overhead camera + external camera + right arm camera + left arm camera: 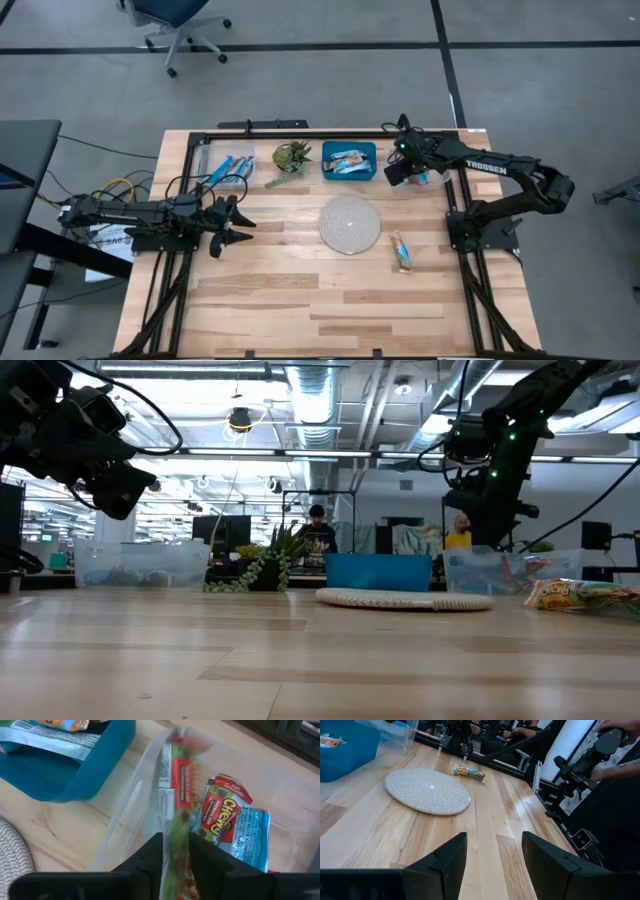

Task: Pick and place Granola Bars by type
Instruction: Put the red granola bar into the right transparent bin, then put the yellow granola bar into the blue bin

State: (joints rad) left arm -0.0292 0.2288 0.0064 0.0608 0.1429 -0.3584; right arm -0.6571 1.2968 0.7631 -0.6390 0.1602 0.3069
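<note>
My right gripper (pixel 398 172) hovers over a clear bin (pixel 428 180) at the table's far right and is opening to let go of a green-and-red granola bar (pixel 176 815). That bin holds red-and-blue bars (pixel 225 815). A blue bin (pixel 349 160) holds pale blue and orange bars; a clear bin (pixel 226 168) at far left holds bright blue ones. One green-and-orange bar (pixel 401 250) lies flat on the table right of the woven mat (pixel 350 224). My left gripper (pixel 238 226) waits open above the table's left side. My right gripper is releasing the green-and-red bar from between its two fingers (pixel 150 857), which come from above. The bar's free end (pixel 175 755) sticks out past the fingertips and points to the clear bin's far left corner. It is being let go into the bin; which end the fingers hold is hidden by them.
A green plant (pixel 292 157) stands between the far-left clear bin and the blue bin. The mat lies mid-table. Bare wood (pixel 300 300) stretches across the near half. People show in the room behind the table (pixel 318 530).
</note>
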